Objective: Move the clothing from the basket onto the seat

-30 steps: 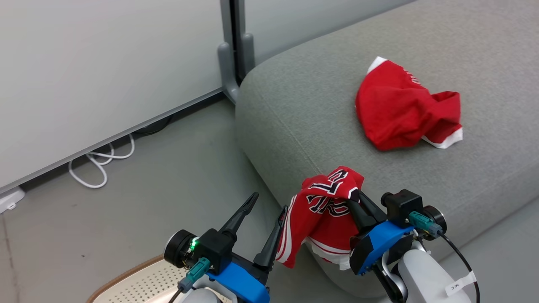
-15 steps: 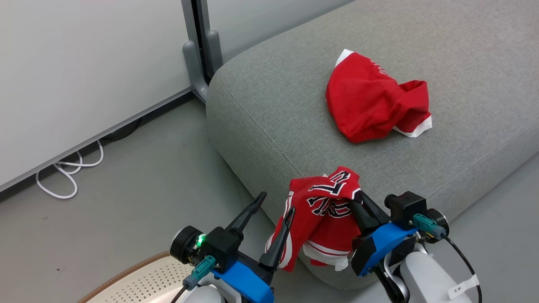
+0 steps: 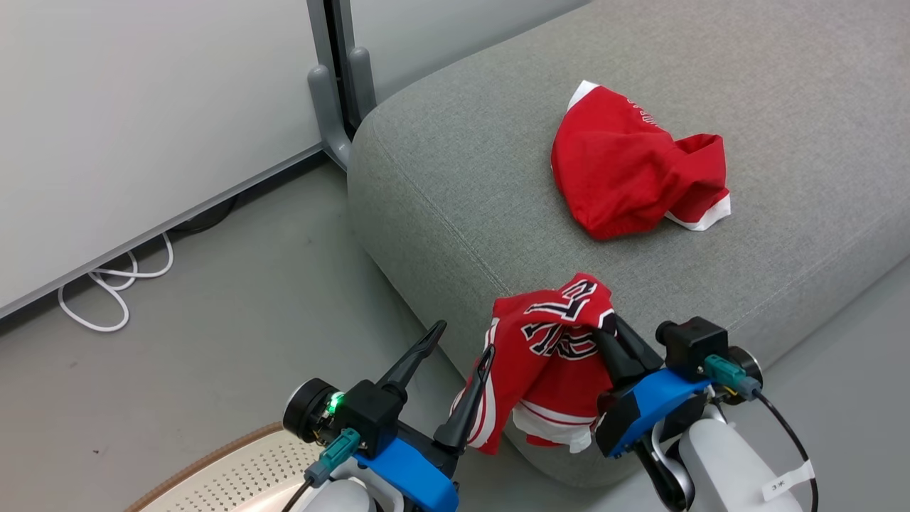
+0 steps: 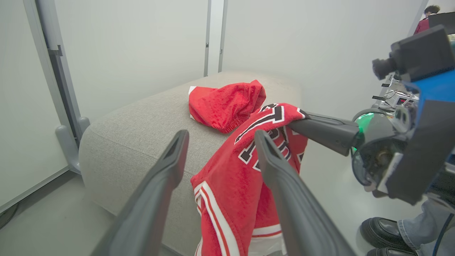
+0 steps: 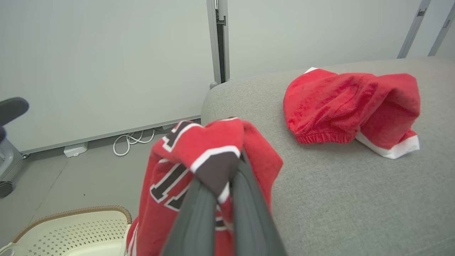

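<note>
My right gripper [image 3: 610,328] is shut on the lettered red garment [image 3: 544,363], which hangs from its fingers at the near edge of the grey seat [image 3: 462,178]. The same garment [image 5: 185,167] drapes over my right fingers [image 5: 199,209] in the right wrist view. The plain red garment [image 3: 633,171] with white trim lies crumpled on the seat farther back. My left gripper [image 3: 462,341] stands open just left of the hanging garment [image 4: 231,185], nothing between its fingers [image 4: 160,188]. The cream basket [image 3: 227,476] shows at the lower left, and its brown rim [image 5: 74,211] appears left of the garment.
A grey partition wall [image 3: 142,107] with a post foot [image 3: 330,114] stands behind the seat's left corner. A white cable [image 3: 117,284] loops on the floor along the wall. A person's black shoe [image 4: 382,229] stands at the right beside the seat.
The camera swung right between the earliest frame and now. My right gripper has moved the lettered garment slightly at about the same height. The left gripper stays open.
</note>
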Controlling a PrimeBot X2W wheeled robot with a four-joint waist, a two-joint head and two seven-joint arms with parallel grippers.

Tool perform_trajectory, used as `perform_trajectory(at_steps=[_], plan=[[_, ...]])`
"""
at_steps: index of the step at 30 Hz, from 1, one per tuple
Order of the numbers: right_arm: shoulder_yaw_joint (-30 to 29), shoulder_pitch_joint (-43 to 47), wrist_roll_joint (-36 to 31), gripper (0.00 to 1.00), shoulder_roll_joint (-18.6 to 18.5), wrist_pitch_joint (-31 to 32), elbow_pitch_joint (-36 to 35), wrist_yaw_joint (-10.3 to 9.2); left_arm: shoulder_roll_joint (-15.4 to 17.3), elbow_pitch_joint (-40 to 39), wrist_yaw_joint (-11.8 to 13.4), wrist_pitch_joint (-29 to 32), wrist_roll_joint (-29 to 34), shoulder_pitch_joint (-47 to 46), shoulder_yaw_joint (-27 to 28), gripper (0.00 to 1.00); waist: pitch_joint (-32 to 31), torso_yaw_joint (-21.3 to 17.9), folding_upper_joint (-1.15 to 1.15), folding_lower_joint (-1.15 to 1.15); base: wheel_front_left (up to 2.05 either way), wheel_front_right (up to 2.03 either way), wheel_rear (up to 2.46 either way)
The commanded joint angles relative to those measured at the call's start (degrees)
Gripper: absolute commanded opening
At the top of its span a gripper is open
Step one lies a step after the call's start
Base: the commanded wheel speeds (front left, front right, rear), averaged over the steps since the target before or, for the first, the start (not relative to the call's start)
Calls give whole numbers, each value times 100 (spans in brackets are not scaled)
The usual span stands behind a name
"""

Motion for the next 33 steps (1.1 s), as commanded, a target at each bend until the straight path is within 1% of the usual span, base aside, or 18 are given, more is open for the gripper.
perform_trajectory(at_steps=[1,6,11,15,19,24,27,29,30,33], plan=[[-64,-107,14,0,19,-31,-63,3,48,-40,-6,-27,17,-14,30,100,48,-7,0,0,0,0,0],[-122,-430,119,0,16,-31,-130,3,101,-143,-6,-27,94,-78,62,100,259,-19,0,0,0,0,0],[-321,-1045,281,0,-97,83,-226,3,273,-288,-7,-28,214,-216,73,100,663,-20,0,0,0,0,0],[-721,-1649,494,0,-107,174,-221,3,409,-452,-6,-27,284,-289,113,100,1064,-57,0,0,0,0,0],[-1120,-2356,625,0,-211,236,-146,3,621,-654,-7,-27,389,-421,57,100,1500,-16,0,0,0,0,0],[-1648,-3146,607,0,-454,276,-8,3,903,-912,-7,-27,522,-676,-49,100,2045,103,0,0,0,0,0],[-2029,-3569,609,0,-670,286,9,3,1094,-1113,-6,24,605,-825,-55,100,2383,160,0,0,0,0,0],[-2250,-3818,585,0,-808,281,26,3,1210,-1289,-5,90,661,-910,-35,100,2598,188,0,0,0,0,0],[-2250,-3818,585,0,-808,281,26,3,1210,-1289,-5,90,661,-910,-35,100,2598,188,0,0,0,0,0],[-2676,-4123,434,0,-1006,225,68,3,1377,-1599,26,219,745,-988,-16,100,2892,218,0,0,0,0,0]])
